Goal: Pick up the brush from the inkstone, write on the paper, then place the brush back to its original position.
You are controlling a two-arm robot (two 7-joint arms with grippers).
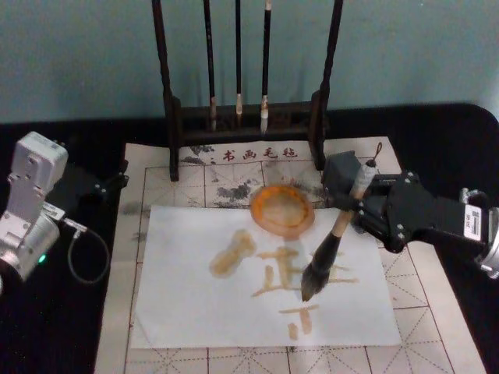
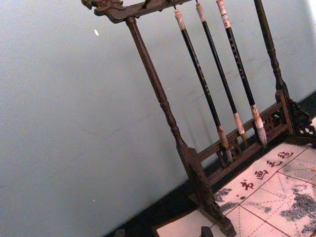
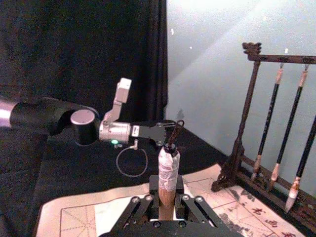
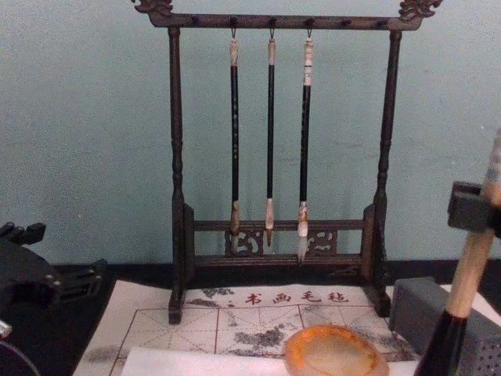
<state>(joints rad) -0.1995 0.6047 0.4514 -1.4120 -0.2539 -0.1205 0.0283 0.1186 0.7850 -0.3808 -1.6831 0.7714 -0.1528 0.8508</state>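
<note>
**Brush slanted over the paper, tip down among the amber strokes**

In the head view the brush [image 1: 331,243] has its long axis running from 1 o'clock to 7 o'clock. The white-wrapped end is high and far, the glossy black section and the dark bristle tip low and near. The tip comes down on the paper [image 1: 187,312] among the amber strokes [image 1: 273,284]. It probably touches the sheet, though the angle does not settle it. The brush lies at about 4 o'clock from the inkstone [image 1: 282,209], and its handle passes near the orange rim but clear of it.

The right gripper [image 1: 355,199] reaches in from 3 o'clock. Its fingers are closed narrowly round the tan handle just under the white end. In the right wrist view the handle rises upright between them.

The left gripper [image 1: 105,187] rests at 9 o'clock, beside the gridded mat [image 1: 437,327] and well apart from the brush. At 12 o'clock, behind the inkstone, stands the dark rack [image 1: 175,117] with three thin brushes [image 1: 238,62] hanging from it.
</note>
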